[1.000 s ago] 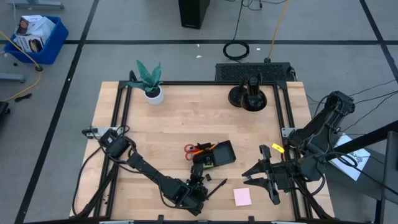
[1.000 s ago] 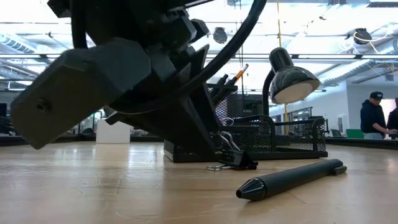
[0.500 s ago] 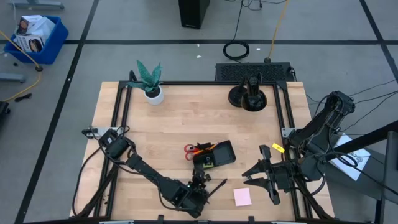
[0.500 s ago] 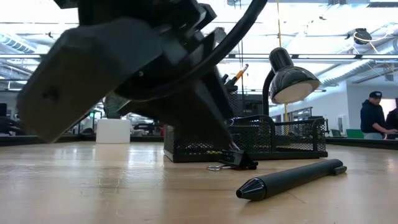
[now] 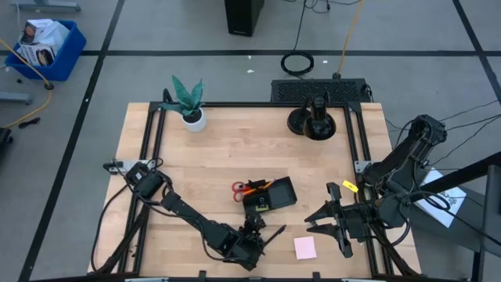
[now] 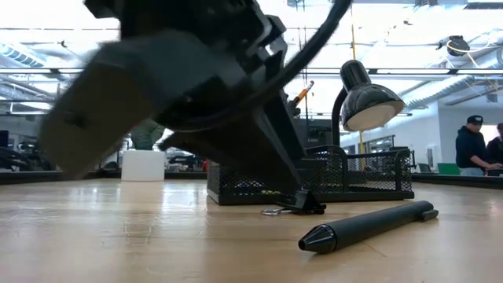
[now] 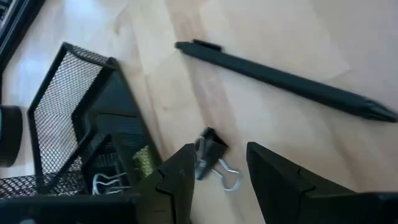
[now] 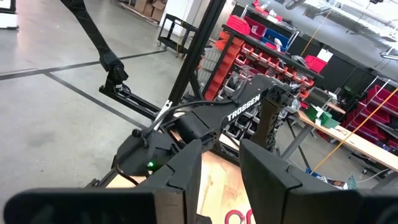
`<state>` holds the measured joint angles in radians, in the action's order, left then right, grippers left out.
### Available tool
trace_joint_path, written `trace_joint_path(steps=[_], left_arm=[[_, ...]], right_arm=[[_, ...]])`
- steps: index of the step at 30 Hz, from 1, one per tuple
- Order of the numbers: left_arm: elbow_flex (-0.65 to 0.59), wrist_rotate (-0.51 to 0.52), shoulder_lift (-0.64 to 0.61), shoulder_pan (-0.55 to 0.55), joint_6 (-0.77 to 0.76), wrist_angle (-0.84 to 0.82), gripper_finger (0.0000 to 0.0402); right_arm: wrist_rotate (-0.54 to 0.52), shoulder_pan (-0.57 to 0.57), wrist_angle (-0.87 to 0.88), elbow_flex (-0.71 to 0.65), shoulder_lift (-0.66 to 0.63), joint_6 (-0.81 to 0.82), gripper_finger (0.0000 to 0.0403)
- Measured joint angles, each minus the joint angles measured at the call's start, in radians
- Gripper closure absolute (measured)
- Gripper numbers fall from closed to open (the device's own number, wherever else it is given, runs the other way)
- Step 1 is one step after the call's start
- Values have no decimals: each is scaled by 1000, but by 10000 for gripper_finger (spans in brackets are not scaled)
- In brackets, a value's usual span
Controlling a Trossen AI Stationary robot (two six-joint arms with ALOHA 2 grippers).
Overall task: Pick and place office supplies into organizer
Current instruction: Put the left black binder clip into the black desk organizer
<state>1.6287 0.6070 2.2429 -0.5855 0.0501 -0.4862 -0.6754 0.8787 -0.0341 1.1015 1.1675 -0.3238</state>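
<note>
My left end effector (image 7: 219,165) is down low at the desk (image 5: 219,157), around 6 o'clock on the overhead cam, fingers apart with a tiny black clip (image 7: 210,151) sitting right in the gap between them. Can't tell from any cam whether the fingers (image 7: 177,177) actually touch it; looks like they just straddle it. The clip lies on the wood just beside the organizer (image 7: 81,124), on its 6 o'clock side going by the overhead.

A slim black pen (image 7: 283,81) lies flat on the desk a bit past the clip, apart from the tray. Inside the mesh organizer I can see another clip (image 7: 107,182) and a yellow-green piece (image 7: 144,160) in the compartment nearest the end effector. Overhead, the red-handled scissors (image 5: 239,189) and orange pencils (image 5: 257,186) sit at the tray's 9 o'clock end, and the pink sticky-note pad (image 5: 304,247) is at roughly 5 o'clock from the tray, well apart.

Right end effector (image 5: 322,220) is parked at the desk's 4 o'clock edge, fingers apart, nothing in them.
</note>
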Motion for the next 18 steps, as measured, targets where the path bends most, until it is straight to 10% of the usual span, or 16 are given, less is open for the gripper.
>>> trace_joint_path(steps=[18], left_arm=[[0,-4,0,11,10,-13,255]], right_arm=[[0,0,0,0,0,-2,303]])
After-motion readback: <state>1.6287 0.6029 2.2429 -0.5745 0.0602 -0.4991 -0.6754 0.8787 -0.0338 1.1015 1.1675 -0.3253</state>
